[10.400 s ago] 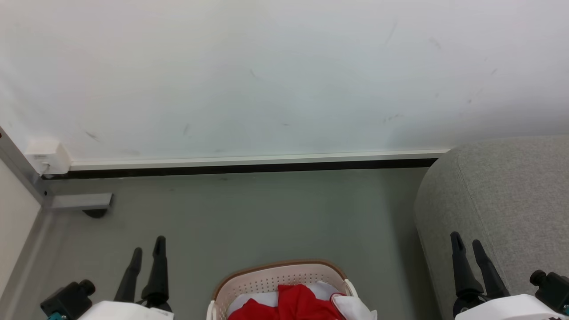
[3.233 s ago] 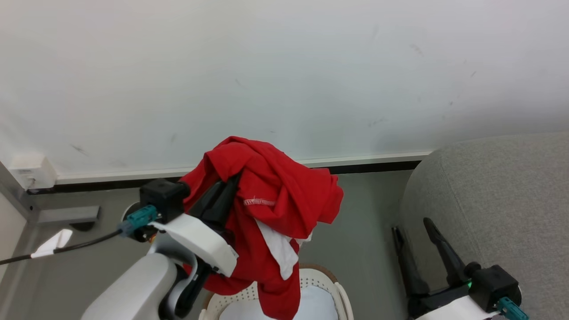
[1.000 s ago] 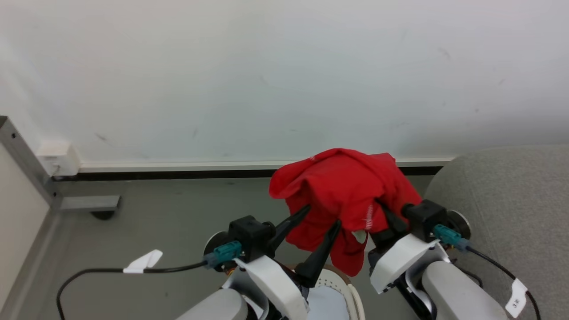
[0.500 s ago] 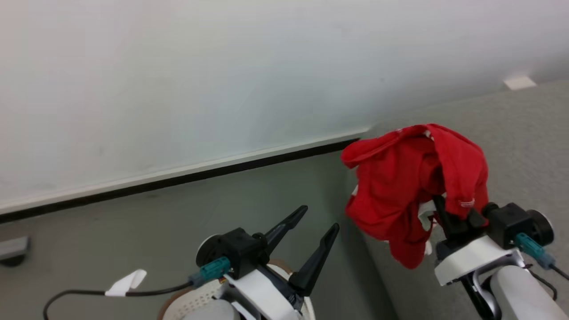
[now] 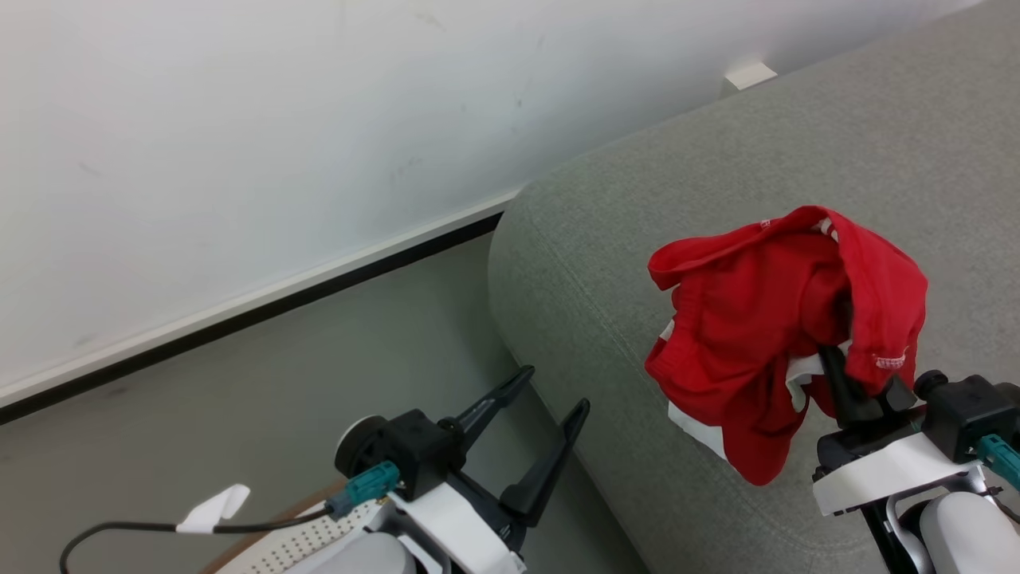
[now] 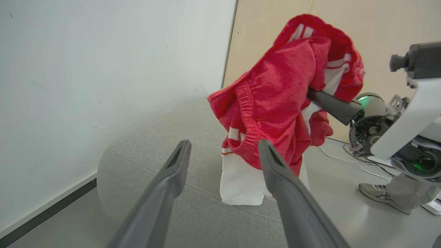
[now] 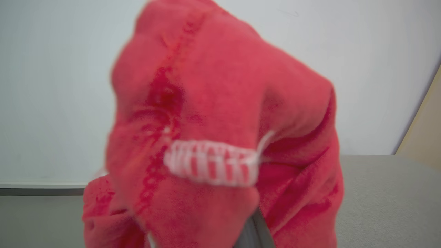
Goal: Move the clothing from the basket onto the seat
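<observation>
While the right gripper (image 5: 841,379) clamps the clothing (image 5: 749,335) aloft over the seat (image 5: 717,159) edge, left gripper (image 5: 554,389) gaping empty, lowering further inboard before release looks wisest.

White wrist shells (image 5: 446,518) carry long dark fingers (image 5: 558,454), teal connectors (image 5: 365,485), black cable (image 5: 119,526).

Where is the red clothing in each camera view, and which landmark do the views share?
Head view: clothing right of centre, over the seat.
Left wrist view: clothing upper centre-right, over the seat.
Right wrist view: clothing close and blurred, across the centre.
Shared landmark: the grey seat, below or beside it.
</observation>
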`<state>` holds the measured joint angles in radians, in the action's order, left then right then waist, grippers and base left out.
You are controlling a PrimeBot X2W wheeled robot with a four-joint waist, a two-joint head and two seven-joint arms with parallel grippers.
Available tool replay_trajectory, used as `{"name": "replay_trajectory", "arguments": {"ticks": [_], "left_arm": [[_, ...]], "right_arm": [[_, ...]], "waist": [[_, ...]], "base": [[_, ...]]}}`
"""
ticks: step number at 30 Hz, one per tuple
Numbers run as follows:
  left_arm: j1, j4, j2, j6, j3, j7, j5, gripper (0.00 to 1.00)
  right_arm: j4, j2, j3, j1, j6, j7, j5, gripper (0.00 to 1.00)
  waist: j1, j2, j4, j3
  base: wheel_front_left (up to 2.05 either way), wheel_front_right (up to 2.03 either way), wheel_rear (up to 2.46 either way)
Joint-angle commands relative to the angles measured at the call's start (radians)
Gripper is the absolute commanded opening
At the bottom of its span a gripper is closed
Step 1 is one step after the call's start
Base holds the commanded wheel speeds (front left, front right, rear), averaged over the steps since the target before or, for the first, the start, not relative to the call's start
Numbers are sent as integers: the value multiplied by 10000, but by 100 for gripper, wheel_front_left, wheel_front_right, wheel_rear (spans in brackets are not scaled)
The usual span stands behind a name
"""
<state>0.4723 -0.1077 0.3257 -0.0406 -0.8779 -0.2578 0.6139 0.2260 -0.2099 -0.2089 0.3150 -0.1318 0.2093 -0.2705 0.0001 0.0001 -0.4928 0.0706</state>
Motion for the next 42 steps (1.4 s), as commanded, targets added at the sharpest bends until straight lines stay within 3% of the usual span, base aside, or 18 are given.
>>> {"name": "replay_trajectory", "arguments": {"ticks": [1, 9, 19, 29, 37, 39, 40, 42], "left_arm": [[21, -58, 24, 32, 30, -50, -204, 100], [419, -146, 160, 156, -12, 104, -358, 100], [1452, 540, 682, 264, 200, 655, -651, 100], [2226, 791, 896, 449, 374, 672, -817, 100], [2390, 585, 832, 483, 489, 418, -740, 100], [2347, 515, 842, 467, 511, 400, -688, 100], [2306, 477, 844, 432, 528, 393, -635, 100], [2258, 413, 860, 413, 554, 398, -563, 100]], "right_arm": [[-103, 23, 85, -76, 21, -16, 103, 0], [-381, -222, 466, 1065, 23, -445, -488, 0], [576, -1434, 1658, 4632, 21, -1510, -962, 0], [3471, -2592, 1952, 7326, 23, -1986, -549, 0], [6533, -3138, 1837, 7799, 23, -3832, 307, 0], [7002, -3025, 1777, 7795, 23, -4287, 260, 12], [7147, -2973, 1700, 7760, 23, -4485, 298, 29], [7311, -2874, 1610, 7767, 23, -4629, 233, 40]], "waist": [[-1, -1, -133, 134], [-1, -1, -7, 801], [-1, -1, 1467, 3228], [-1, -1, 2875, 4979], [-1, -1, 3344, 5203], [-1, -1, 3337, 5159], [-1, -1, 3316, 5122], [-1, -1, 3257, 5030]], "base": [[0, 0, 0], [0, 0, 0], [0, 0, 0], [0, 0, 0], [0, 0, 0], [0, 0, 0], [0, 0, 0], [0, 0, 0]]}}
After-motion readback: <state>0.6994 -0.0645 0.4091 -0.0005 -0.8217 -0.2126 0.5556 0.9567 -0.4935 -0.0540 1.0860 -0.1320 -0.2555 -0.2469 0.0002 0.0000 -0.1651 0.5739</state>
